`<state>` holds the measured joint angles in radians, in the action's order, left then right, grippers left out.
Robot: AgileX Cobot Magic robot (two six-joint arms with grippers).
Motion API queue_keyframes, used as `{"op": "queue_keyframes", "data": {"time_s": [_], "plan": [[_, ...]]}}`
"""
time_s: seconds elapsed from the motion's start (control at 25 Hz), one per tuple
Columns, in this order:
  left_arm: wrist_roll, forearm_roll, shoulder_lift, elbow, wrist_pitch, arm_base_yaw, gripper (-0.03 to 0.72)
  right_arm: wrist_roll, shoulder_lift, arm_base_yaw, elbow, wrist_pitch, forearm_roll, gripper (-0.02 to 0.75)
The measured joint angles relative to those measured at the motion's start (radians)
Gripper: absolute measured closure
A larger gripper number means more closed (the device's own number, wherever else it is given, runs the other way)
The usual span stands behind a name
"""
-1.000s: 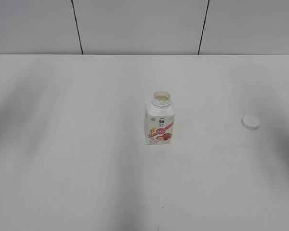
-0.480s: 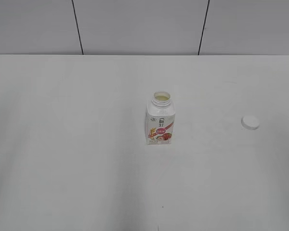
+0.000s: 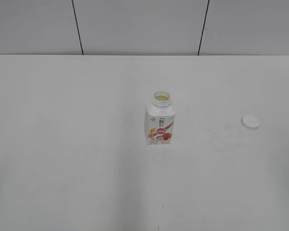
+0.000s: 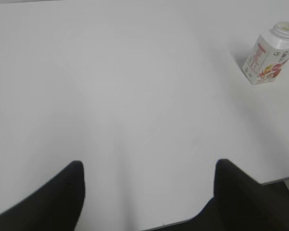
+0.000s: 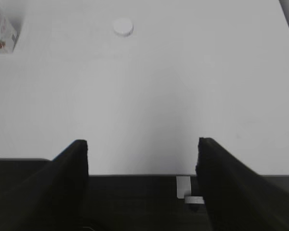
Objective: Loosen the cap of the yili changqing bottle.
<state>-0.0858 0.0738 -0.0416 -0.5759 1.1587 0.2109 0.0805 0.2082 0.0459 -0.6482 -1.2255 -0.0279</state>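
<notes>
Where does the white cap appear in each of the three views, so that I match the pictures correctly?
Exterior view: the cap lies flat on the table at the right, apart from the bottle.
Left wrist view: the cap is not in it; only the open bottle shows, upper right.
Right wrist view: the cap lies near the top, left of centre.
Shared landmark: the bottle, whose corner shows at the upper left of the right wrist view.

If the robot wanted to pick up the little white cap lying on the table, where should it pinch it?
Probably from straight above, with the fingers closing on the rim at two opposite sides. The cap lies flat on the table, alone and well to the right of the open bottle, so it is too low to grab from the side. The right gripper, open, is on that side.
</notes>
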Motion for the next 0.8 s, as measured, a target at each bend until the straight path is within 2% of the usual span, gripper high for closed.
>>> {"op": "queue_keyframes", "data": {"time_s": [0.2, 0.44, 0.8], "plan": [[0.040, -0.034, 0.047, 0.016, -0.019, 0.000, 0.177, 0.050, -0.086, 0.000, 0.103, 0.050, -0.007, 0.183], [0.066, -0.082, 0.049, 0.054, -0.091, 0.000, 0.179, 0.057, -0.209, 0.000, 0.132, 0.119, -0.017, 0.184], [0.067, -0.088, 0.049, 0.057, -0.098, 0.000, 0.179, 0.057, -0.215, 0.000, 0.134, 0.126, -0.028, 0.184]]}}
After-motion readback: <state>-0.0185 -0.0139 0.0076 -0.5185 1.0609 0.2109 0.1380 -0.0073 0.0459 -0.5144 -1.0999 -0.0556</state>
